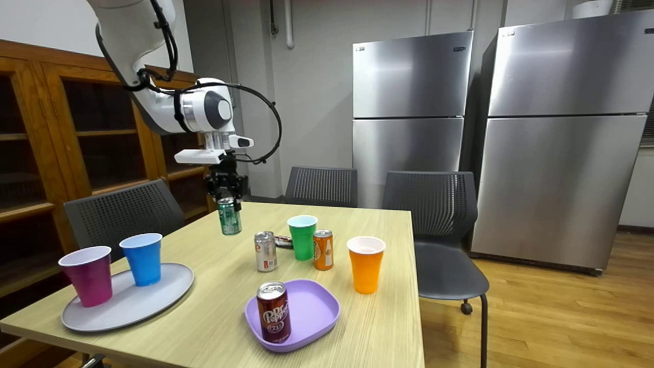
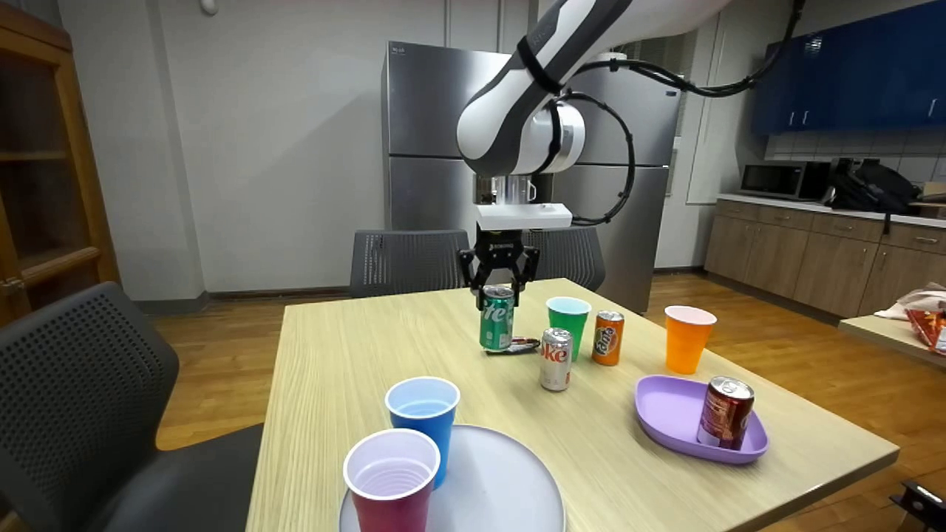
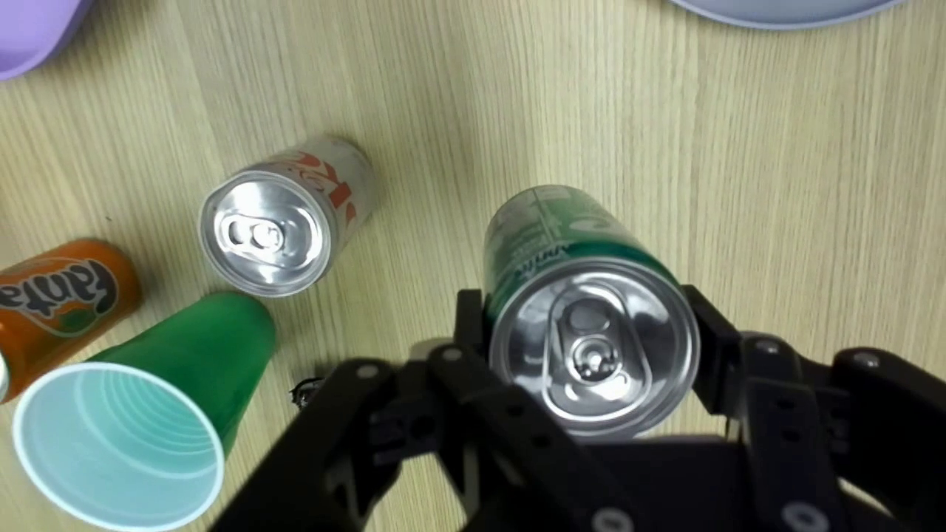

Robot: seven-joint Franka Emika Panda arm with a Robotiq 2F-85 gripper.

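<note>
My gripper [image 1: 228,204] is shut on a green Sprite can [image 1: 230,221]. In an exterior view the gripper [image 2: 498,298] grips the can [image 2: 496,326] near its top. In the wrist view the fingers [image 3: 587,329] press both sides of the can [image 3: 547,229], just below its lid. The can is nearly upright and looks raised off the table. A silver Diet Coke can [image 3: 266,233] stands nearest to it. A green cup [image 3: 192,343] and an orange Fanta can [image 3: 66,288] stand beyond that. A dark wrapped item [image 2: 523,345] lies on the table, partly hidden.
A purple tray [image 1: 314,306] holds a Dr Pepper can [image 1: 274,314]. An orange cup [image 1: 366,268] stands near the table edge. A grey plate [image 1: 127,314] bears a blue cup [image 1: 143,263] and a magenta cup [image 1: 89,278]. Dark chairs [image 1: 431,204] surround the table.
</note>
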